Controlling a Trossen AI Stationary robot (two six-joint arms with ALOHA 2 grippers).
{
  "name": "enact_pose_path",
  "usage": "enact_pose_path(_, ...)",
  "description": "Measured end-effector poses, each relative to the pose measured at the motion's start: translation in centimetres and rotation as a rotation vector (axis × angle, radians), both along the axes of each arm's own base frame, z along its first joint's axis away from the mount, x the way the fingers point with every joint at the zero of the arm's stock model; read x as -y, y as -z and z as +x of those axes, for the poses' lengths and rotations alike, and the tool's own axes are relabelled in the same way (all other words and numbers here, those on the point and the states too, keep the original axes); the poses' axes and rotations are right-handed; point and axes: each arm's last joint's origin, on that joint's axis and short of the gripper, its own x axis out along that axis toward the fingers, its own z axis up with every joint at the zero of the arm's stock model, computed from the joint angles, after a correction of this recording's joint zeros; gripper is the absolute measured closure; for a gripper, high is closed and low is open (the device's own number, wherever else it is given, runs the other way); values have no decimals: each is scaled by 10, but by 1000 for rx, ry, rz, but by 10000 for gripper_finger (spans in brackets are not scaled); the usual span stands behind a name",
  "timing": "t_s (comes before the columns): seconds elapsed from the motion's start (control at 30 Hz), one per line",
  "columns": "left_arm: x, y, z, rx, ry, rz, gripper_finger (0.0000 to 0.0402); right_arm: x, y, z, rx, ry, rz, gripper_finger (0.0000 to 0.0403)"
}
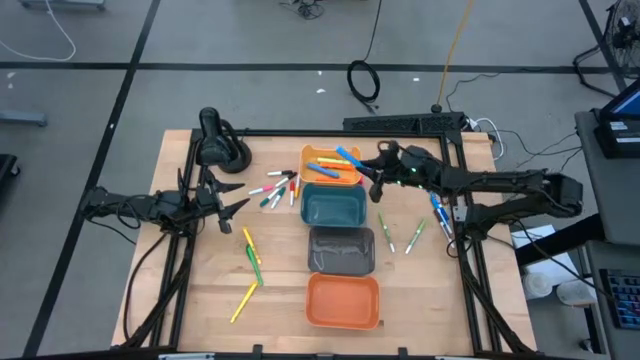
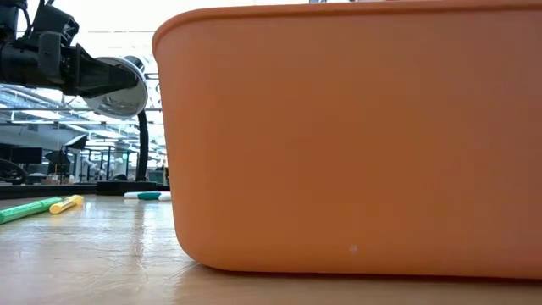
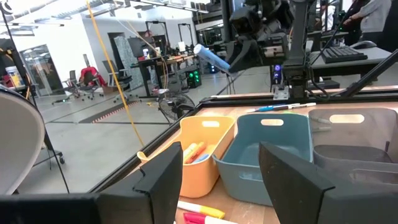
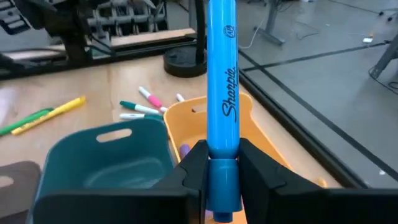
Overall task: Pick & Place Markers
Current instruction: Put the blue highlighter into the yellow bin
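My right gripper (image 1: 372,166) reaches in from the table's right and is shut on a blue marker (image 1: 348,155) above the light orange bin (image 1: 322,176); the left wrist view shows that marker (image 3: 210,58) in the air. Other markers lie flat on the wood: a mixed cluster (image 1: 276,188), a yellow and green pair (image 1: 251,256), one yellow (image 1: 243,301), two green (image 1: 386,232) and blue ones (image 1: 439,214). My left gripper (image 1: 236,205) hovers open left of the cluster, its fingers (image 3: 160,180) spread wide. My right gripper (image 4: 221,155) pinches the blue marker between its two fingers near the marker's rear end (image 4: 222,163). The marker runs forward along the fingers, toward the table's left. It is lifted clear, with its long barrel (image 4: 222,68) out over the light orange bin (image 4: 256,127).
A teal bin (image 1: 333,206), a grey bin (image 1: 341,249) and an orange bin (image 1: 343,301) stand in a row toward the near edge; the orange bin (image 2: 356,135) fills the low view. A black stand (image 1: 216,143) sits at the far left. The light orange bin holds markers.
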Motion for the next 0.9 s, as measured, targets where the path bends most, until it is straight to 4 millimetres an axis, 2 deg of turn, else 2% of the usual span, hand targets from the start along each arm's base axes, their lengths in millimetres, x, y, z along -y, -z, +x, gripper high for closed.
enact_pose_path(0.1,0,0,0,0,0,0,188,8,-10,21,-57,-12,-18,353)
enact_pose_path(0.2,0,0,0,0,0,0,188,16,-8,44,-159,-28,-24,353)
enact_pose_path(0.33,0,0,0,0,0,0,188,26,6,68,-284,-49,-23,353)
enact_pose_path(0.43,0,0,0,0,0,0,188,37,22,79,-349,-42,-10,353)
enact_pose_path(0.57,0,0,0,0,0,0,188,49,44,84,-412,-9,43,353)
enact_pose_path(0.7,0,0,0,0,0,0,188,51,60,83,-487,5,97,353)
enact_pose_path(0.9,0,0,0,0,0,0,188,50,64,79,-546,7,123,346)
